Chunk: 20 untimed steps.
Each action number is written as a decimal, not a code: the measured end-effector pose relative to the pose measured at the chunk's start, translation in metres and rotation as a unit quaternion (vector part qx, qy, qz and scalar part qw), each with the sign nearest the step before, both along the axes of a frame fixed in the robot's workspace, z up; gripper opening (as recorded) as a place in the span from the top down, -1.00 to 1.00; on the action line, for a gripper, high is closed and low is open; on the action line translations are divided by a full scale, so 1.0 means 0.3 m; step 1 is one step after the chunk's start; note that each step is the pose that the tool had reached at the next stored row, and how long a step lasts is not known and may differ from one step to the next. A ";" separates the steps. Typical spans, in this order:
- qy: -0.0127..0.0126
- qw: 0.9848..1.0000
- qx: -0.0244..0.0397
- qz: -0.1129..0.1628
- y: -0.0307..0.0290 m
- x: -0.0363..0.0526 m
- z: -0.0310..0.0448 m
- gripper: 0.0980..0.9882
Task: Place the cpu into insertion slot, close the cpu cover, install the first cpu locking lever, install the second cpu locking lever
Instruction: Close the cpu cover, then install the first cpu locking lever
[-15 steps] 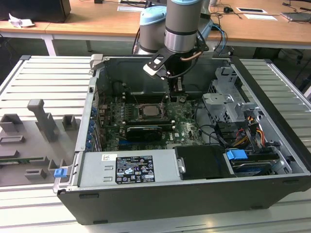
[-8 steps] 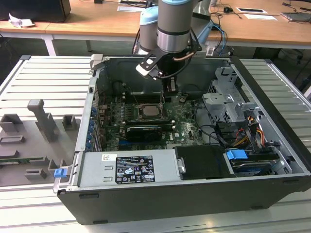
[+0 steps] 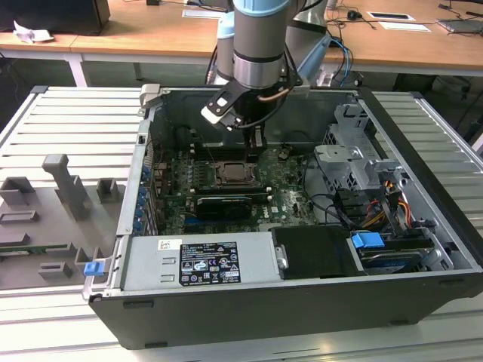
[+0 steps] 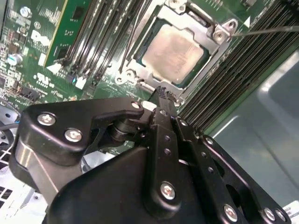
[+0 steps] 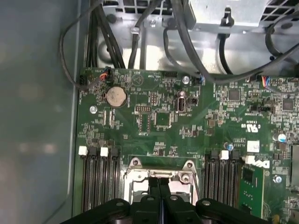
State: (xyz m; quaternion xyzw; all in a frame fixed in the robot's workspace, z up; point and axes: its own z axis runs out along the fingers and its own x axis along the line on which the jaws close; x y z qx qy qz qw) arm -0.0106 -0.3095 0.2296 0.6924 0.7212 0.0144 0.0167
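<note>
Fingers point(image 4: 163, 121) closed on nothing, tips beside cpu cover point(image 4: 140, 70), cpu point(image 4: 175, 51) seated beneath

**Shiny Metal, Green Board, Black Hand**

The cpu point(image 4: 175, 51) has a pale grey metal top, smooth and a bit dull. The cpu cover point(image 4: 140, 74) is thin silver metal that shines. The circuit board point(image 5: 187, 126) is green and glossy, with a round shiny metal battery point(image 5: 116, 96). The hand point(image 4: 163, 93) is black and matt, with bright metal screws. The computer case point(image 3: 226, 317) is dark and matt outside. The power-supply box point(image 3: 256, 260) is plain grey metal with a smooth white label point(image 3: 200, 264). The bench point(image 3: 68, 121) is pale ribbed metal. The clip point(image 3: 369, 243) is blue plastic.
</note>
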 end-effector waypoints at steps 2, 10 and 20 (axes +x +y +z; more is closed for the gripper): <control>0.000 1.000 0.000 0.000 0.000 -0.013 -0.001 0.98; 0.000 1.000 0.000 0.000 0.000 -0.072 0.000 0.98; 0.000 1.000 -0.001 0.000 0.000 -0.089 0.000 0.98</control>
